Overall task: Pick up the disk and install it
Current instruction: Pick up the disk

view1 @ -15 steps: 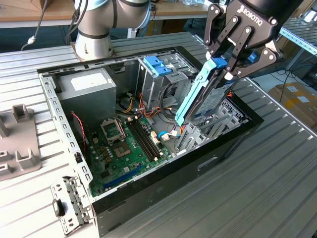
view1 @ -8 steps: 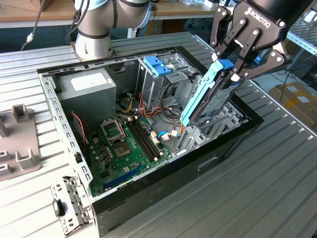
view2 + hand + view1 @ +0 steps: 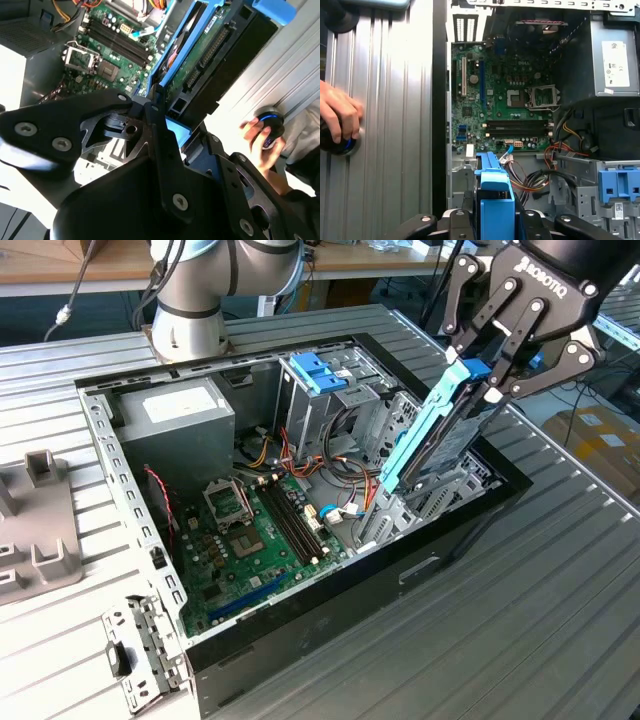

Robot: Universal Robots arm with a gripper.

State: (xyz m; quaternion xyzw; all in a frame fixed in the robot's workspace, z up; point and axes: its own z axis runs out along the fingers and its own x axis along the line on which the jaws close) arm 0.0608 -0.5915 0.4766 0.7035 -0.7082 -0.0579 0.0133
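The disk (image 3: 420,435), a dark drive framed by bright blue rails, hangs tilted on edge over the drive bay (image 3: 445,495) at the right end of the open computer case (image 3: 420,570). My gripper (image 3: 490,380) is shut on its upper end, and the lower end dips toward the bay. In the second wrist view the disk (image 3: 210,50) runs away from my black fingers (image 3: 155,107), its circuit side showing. In the first wrist view the disk's blue rail (image 3: 495,200) rises between the jaws of my gripper (image 3: 495,222).
Inside the case lie the green motherboard (image 3: 260,540), loose cables (image 3: 340,465), a grey box with a white label (image 3: 175,415) and a light-blue clip (image 3: 318,370). A person's hand (image 3: 337,117) rests on a dark knob outside the case. A grey fixture (image 3: 35,530) sits on the exterior view's left.
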